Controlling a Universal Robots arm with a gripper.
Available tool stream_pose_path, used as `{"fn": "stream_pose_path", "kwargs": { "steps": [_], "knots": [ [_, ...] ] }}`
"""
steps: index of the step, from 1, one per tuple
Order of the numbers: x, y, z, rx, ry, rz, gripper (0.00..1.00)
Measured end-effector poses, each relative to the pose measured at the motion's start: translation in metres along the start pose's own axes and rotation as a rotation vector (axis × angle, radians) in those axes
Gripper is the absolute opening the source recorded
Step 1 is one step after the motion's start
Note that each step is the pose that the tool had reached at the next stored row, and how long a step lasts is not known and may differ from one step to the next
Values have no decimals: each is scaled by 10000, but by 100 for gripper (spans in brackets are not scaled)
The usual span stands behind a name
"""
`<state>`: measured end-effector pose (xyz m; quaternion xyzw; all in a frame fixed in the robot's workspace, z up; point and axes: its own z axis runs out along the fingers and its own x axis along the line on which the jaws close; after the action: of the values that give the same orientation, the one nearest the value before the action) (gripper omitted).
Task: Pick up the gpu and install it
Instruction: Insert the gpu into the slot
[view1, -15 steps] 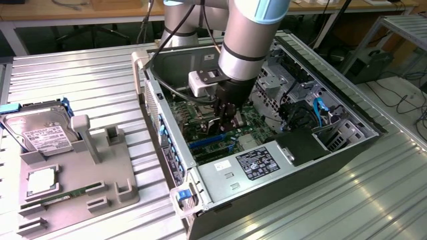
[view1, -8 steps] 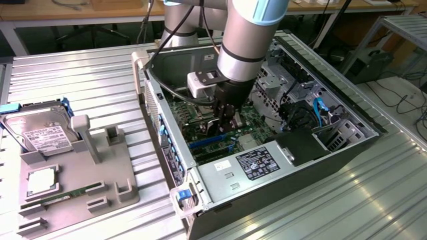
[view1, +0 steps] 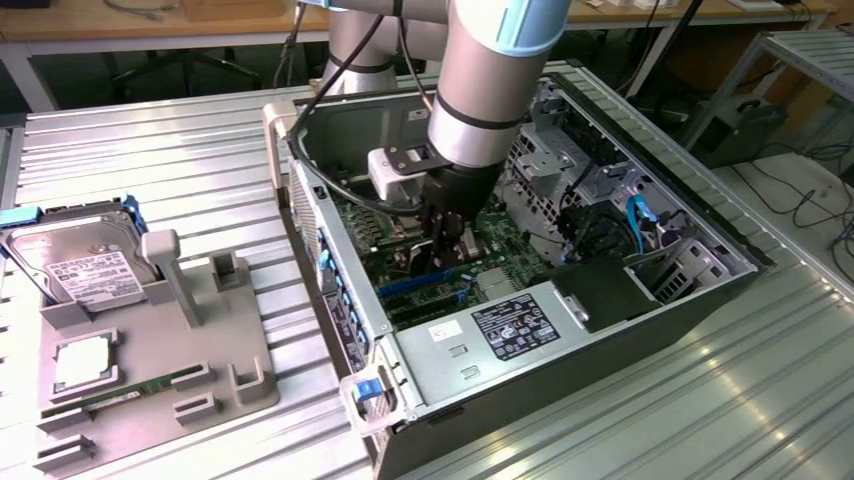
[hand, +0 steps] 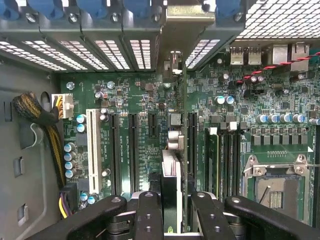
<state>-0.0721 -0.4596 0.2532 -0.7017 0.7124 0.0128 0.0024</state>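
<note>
GPU edge-on in wrist view, centre-bottom of frame, standing vertical over motherboard between the black expansion slots. Silver bracket at top centre of wrist frame, reaching rear slot openings of the case. Cannot tell whether card edge is fully seated in slot.

Gripper closed on GPU: fingers pressed against both faces of the card, at bottom centre of wrist frame. In exterior view, gripper at frame centre, down inside open PC case, just above motherboard; card itself hard to make out there behind the fingers.

Around it, wrist view: white slot left of centre, braided cable bundle at far left, empty CPU socket lower right, red-black twisted wire upper right.

Exterior view: arm coming down from top centre. Power supply with label at lower centre of case. Blue cables right of centre. Case lying on its side on ribbed metal table.

Grey parts tray at lower left of frame, well apart from case. On it: hard drive with white label standing in a holder at left, CPU chip lying flat, green memory stick near bottom left.
</note>
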Motion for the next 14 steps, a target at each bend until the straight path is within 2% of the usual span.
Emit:
{"fn": "stream_pose_path", "kwargs": {
  "steps": [8,14],
  "knots": [
    [1,19,52,0,-1,0,28],
    [2,19,67,-39,0,1,28]
  ]
}}
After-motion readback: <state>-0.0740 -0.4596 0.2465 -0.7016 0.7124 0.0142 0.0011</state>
